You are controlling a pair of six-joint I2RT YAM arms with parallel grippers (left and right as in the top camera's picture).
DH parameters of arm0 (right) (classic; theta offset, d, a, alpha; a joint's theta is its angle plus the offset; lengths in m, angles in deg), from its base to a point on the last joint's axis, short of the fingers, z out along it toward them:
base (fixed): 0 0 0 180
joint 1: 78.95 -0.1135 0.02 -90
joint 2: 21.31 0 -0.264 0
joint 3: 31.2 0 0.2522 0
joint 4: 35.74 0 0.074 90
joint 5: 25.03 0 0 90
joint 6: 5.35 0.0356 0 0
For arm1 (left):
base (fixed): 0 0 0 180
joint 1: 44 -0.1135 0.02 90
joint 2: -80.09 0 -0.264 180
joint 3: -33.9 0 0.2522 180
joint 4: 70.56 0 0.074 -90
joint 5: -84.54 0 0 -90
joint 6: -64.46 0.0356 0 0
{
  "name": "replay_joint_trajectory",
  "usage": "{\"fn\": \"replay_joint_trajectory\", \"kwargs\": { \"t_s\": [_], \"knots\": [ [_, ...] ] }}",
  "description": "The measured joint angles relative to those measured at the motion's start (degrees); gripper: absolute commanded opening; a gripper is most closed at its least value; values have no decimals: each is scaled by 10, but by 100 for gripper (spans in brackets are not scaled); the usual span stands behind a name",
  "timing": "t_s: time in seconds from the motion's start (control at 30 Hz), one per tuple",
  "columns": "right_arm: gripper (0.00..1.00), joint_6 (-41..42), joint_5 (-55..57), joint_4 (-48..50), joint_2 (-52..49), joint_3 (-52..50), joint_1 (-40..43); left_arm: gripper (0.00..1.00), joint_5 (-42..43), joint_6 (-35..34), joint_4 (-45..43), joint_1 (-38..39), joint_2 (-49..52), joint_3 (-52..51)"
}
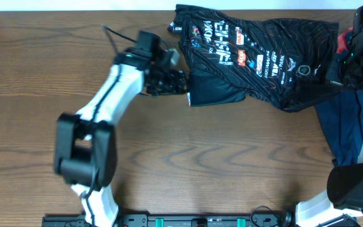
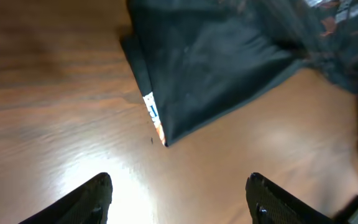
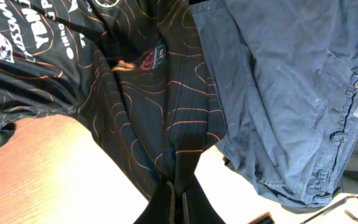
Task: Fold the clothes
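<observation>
Black jersey (image 1: 257, 57): orange contour lines, sponsor logos, crumpled at upper right of table (image 1: 200, 157). Only the right wrist view shows right tool (image 3: 174, 202) clamped on its fabric, navy garment (image 3: 278, 93) beside. Left tool (image 2: 179, 186) apart, empty.

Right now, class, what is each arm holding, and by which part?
The right gripper pinches a bunched fold of the black jersey beside the navy garment; the left gripper is open, holding nothing.

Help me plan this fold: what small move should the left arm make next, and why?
Probably ease the left gripper forward onto the sleeve corner of the black jersey and close: it hangs open just short of it, while the right gripper pinches the jersey.
</observation>
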State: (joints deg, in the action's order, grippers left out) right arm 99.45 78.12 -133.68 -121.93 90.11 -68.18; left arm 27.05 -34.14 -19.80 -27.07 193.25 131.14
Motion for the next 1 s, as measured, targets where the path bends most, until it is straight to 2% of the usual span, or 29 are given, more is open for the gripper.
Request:
{"fn": "replay_joint_trajectory", "kwargs": {
  "t_s": [0.13, 0.33, 0.37, 0.47, 0.5, 0.7, 0.83, 1.0],
  "knots": [
    [1, 0, 0, 0, 0, 0, 0, 76, -5, -14, -30, 28, 61, -5],
    [1, 0, 2, 0, 0, 0, 0, 75, -3, -30, -85, 62, 89, -2],
    [1, 0, 2, 0, 0, 0, 0, 68, -2, -36, -100, 68, 92, 0],
    [1, 0, 2, 0, 0, 0, 0, 9, -1, -58, -135, 80, 106, 3],
    [1, 0, 2, 0, 0, 0, 0, 6, -1, -65, -142, 82, 113, 4],
    [1, 0, 2, 0, 0, 0, 0, 6, 0, -97, -114, 75, 122, 7],
    [1, 0, 2, 0, 0, 0, 0, 6, -37, -103, 3, 36, 98, 5],
    [1, 0, 0, -27, 0, 0, 0, 6, -102, -95, 172, -83, 21, -5]
  ]
}}
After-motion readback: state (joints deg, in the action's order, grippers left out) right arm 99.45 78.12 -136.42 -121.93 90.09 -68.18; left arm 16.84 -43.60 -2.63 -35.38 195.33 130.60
